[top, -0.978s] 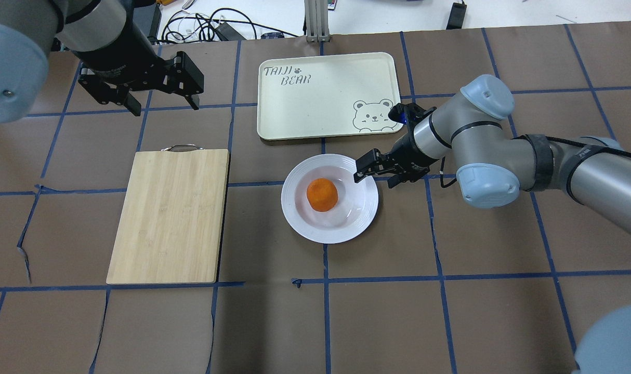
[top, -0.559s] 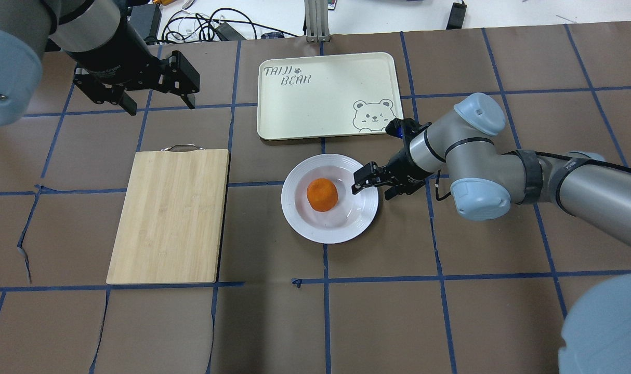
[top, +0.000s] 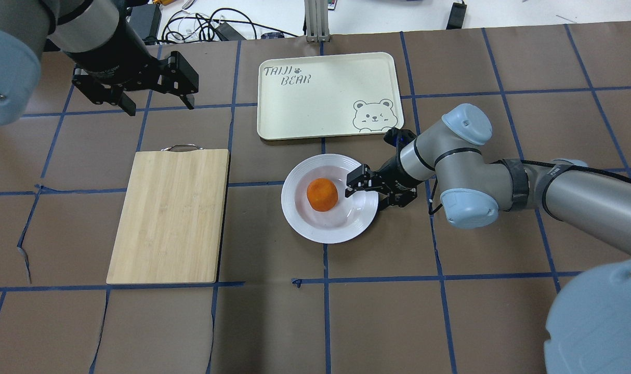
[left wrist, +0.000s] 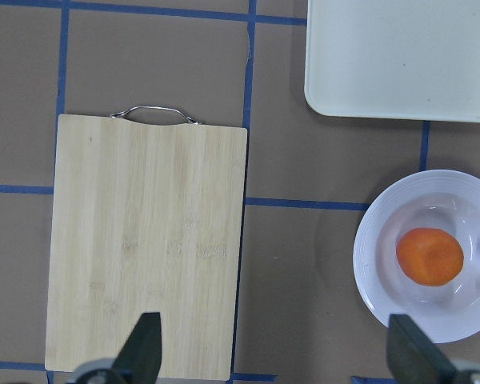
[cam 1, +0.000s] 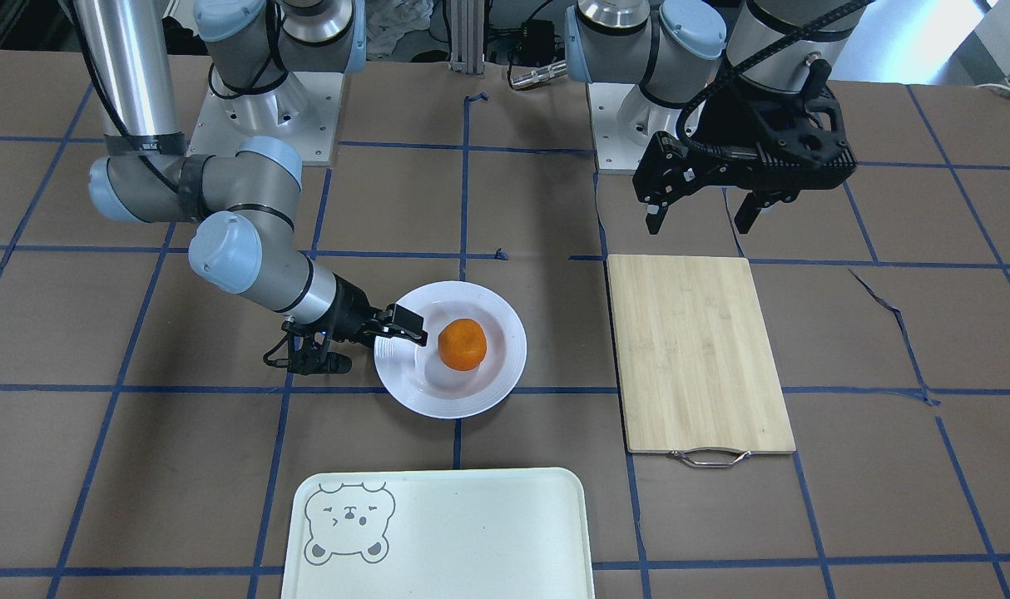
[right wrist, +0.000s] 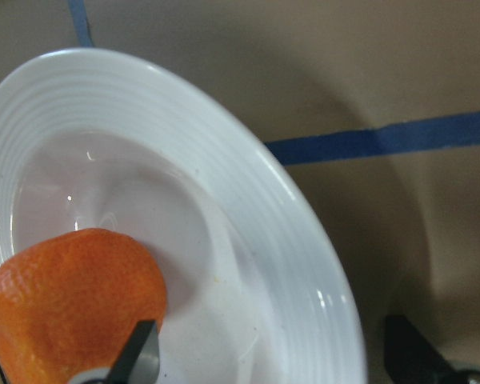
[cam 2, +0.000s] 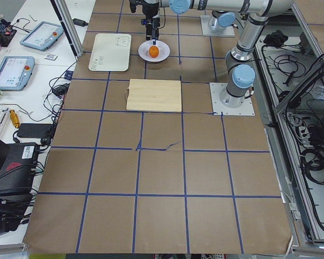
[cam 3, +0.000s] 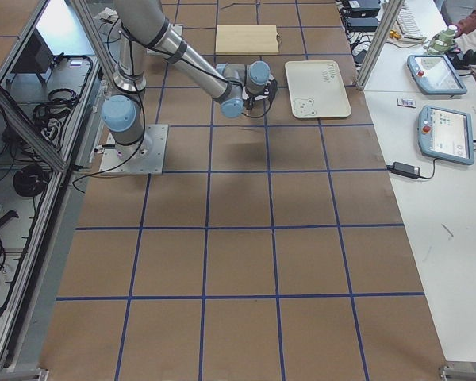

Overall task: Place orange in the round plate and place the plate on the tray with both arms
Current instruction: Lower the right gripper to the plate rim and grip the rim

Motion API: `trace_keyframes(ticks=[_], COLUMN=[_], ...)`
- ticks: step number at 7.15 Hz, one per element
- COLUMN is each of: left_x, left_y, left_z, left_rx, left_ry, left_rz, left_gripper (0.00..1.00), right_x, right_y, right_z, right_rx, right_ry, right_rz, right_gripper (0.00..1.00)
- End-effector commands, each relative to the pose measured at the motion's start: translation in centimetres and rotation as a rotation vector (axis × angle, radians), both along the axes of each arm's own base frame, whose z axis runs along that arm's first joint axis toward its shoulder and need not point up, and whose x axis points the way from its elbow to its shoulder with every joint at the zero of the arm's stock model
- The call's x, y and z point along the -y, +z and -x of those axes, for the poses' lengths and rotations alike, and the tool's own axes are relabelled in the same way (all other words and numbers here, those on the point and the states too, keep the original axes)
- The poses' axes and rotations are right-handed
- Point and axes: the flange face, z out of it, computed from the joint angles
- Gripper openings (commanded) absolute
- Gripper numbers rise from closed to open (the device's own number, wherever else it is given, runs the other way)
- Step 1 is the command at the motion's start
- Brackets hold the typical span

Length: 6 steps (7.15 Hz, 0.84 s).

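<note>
Where the orange (top: 322, 195) lies: centre of round plate (top: 304, 224), mid-frame.
Right end effector (top: 370, 193): released, straddling the plate's right rim; close squarely, lift level.
Left end effector (top: 159, 104): released, empty, upper left; opposite rim advised.
Tray (top: 326, 98): upper centre, near the plate.

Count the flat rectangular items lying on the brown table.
2. The pale cream rectangular tray with a bear face lies at the far side; the bamboo board with a metal handle lies left of the glossy white round plate. None appear hidden.
</note>
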Motion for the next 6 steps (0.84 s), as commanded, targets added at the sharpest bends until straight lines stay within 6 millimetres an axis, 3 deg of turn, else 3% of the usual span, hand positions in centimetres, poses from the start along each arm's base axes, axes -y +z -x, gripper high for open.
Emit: trace_keyframes(ticks=[1, 2, 3, 4, 6], left_x=[-0.17, -0.14, -0.16, -0.16, -0.06], left_y=[0.26, 0.18, 0.03, -0.09, -0.02], left_z=[-0.04, -0.13, -0.1, -0.11, -0.2], left_rx=[0.0, -0.006, -0.009, -0.007, -0.013], left_ry=[0.001, 0.003, 0.004, 0.003, 0.005], left_rz=[0.005, 0.004, 0.001, 0.001, 0.007], left_gripper=[1.0, 1.0, 1.0, 1.0, 1.0], right_x=[-0.48, 0.06, 0.27, 0.27, 0.23], right_y=[-0.74, -0.28, -0.06, -0.29, -0.53], right_z=[-1.02, -0.93, -0.99, -0.99, -1.07], right_rx=[-0.002, -0.013, -0.014, -0.015, -0.016], right_ry=[0.008, 0.009, 0.008, 0.008, -0.023], right_rz=[-0.007, 0.055, 0.086, 0.082, 0.058], right_gripper=[1.0, 0.93, 0.65, 0.43, 0.1])
